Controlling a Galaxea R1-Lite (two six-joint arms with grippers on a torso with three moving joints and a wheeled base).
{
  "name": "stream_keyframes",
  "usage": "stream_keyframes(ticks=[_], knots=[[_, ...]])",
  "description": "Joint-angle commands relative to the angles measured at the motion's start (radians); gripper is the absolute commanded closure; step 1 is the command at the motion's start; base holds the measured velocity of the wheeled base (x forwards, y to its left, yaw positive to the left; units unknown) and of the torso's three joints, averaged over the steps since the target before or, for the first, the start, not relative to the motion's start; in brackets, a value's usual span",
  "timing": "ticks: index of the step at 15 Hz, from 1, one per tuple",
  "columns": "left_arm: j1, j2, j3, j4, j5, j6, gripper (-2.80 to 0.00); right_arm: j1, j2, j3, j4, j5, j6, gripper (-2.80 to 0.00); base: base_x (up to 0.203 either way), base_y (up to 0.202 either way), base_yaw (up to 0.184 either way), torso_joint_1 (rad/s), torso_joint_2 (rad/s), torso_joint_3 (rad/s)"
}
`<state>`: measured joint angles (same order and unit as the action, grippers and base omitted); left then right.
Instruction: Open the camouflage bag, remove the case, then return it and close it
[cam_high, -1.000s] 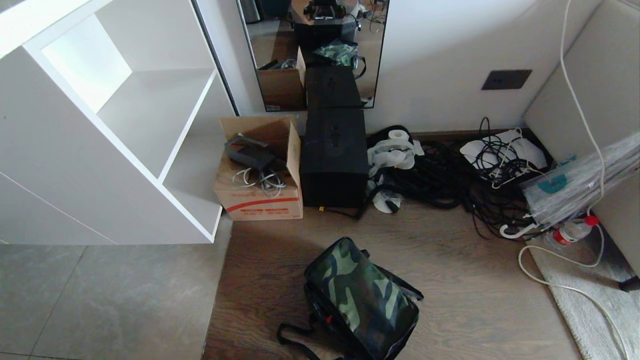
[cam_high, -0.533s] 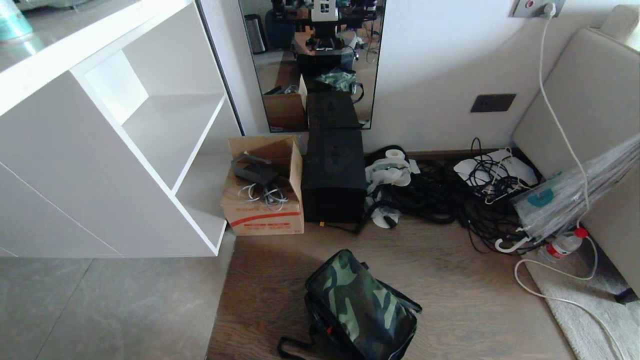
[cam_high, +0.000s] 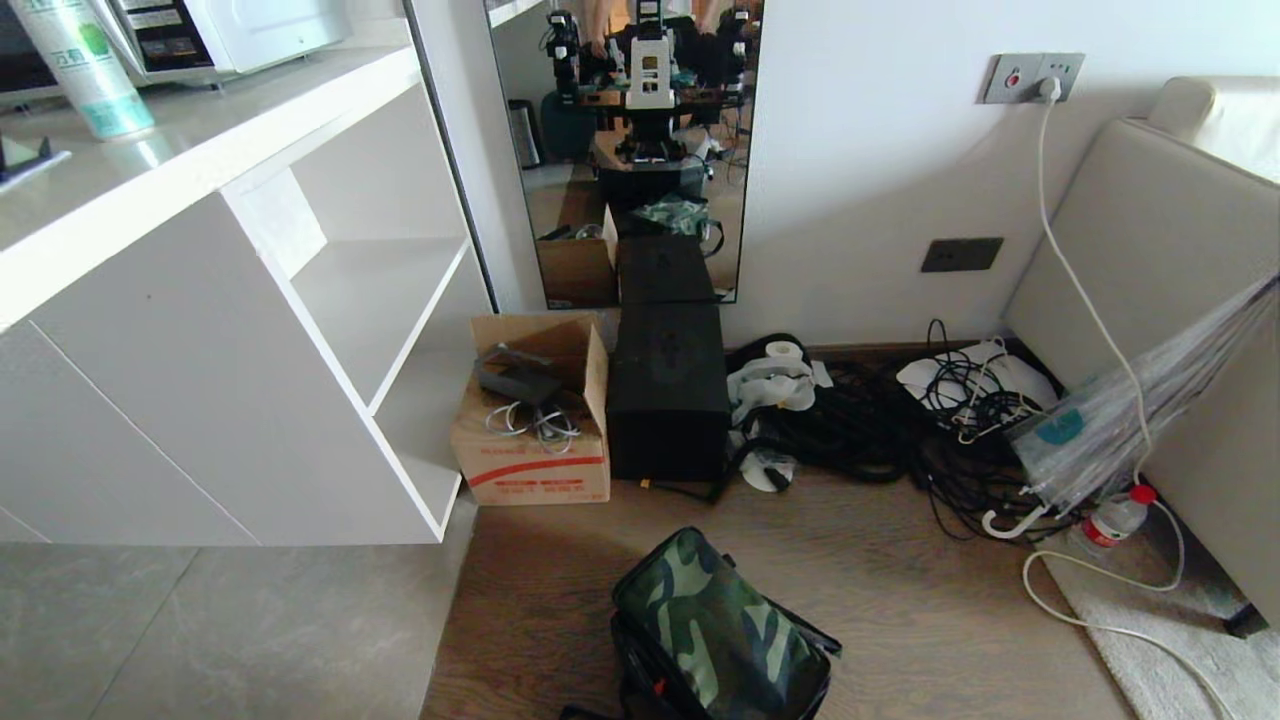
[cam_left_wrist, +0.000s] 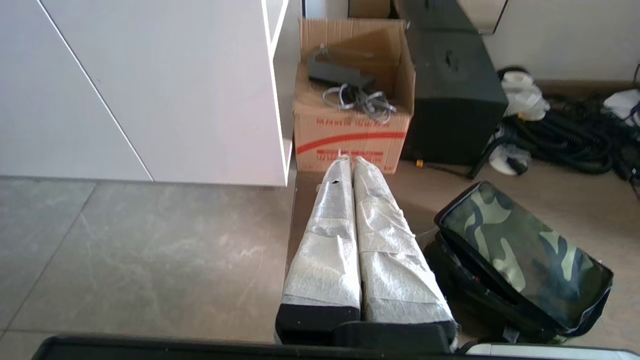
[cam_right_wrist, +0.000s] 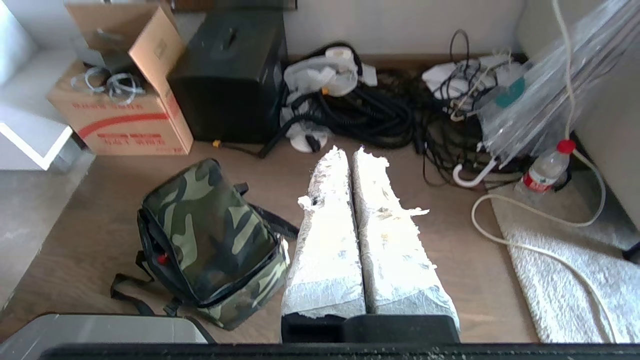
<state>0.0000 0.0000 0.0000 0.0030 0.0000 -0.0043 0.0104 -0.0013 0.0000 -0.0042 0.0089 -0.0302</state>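
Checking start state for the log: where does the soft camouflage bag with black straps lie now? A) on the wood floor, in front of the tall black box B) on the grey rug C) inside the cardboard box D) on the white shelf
A: the camouflage bag lies on the wood floor, apart from the tall black box behind it, with both grippers clear of it.

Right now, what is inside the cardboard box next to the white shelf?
In the open cardboard box lie a dark grey flat device and a loose bundle of pale cables. Whatever is under them cannot be seen, because they cover it.
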Motion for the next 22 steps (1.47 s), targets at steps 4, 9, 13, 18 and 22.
stream_keyframes(ticks=[4,9,13,18,22], knots=[[0.0,0.001,0.0,0.0,0.0,0.0,0.0,0.0,0.003,0.002,0.0,0.0,0.0,0.0,0.0,0.0,0.0,0.002,0.0,0.202],[0.0,0.0,0.0,-0.001,0.0,0.0,0.0,0.0,0.004,0.002,0.0,0.0,0.0,0.0,0.0,0.0,0.0,0.003,0.0,0.204],[0.0,0.0,0.0,-0.001,0.0,0.003,0.0,0.0,0.003,0.002,0.0,0.0,-0.002,0.0,0.0,0.0,0.0,0.005,0.0,0.184],[0.0,0.0,-0.001,-0.001,0.0,0.003,0.0,0.0,0.003,0.002,0.001,0.002,-0.007,0.0,0.0,0.0,0.0,0.001,0.0,0.029],[0.0,0.0,0.0,-0.001,0.0,0.003,0.0,0.0,0.003,0.002,0.0,0.002,-0.002,0.0,0.0,0.0,0.0,0.0,0.0,0.0]])
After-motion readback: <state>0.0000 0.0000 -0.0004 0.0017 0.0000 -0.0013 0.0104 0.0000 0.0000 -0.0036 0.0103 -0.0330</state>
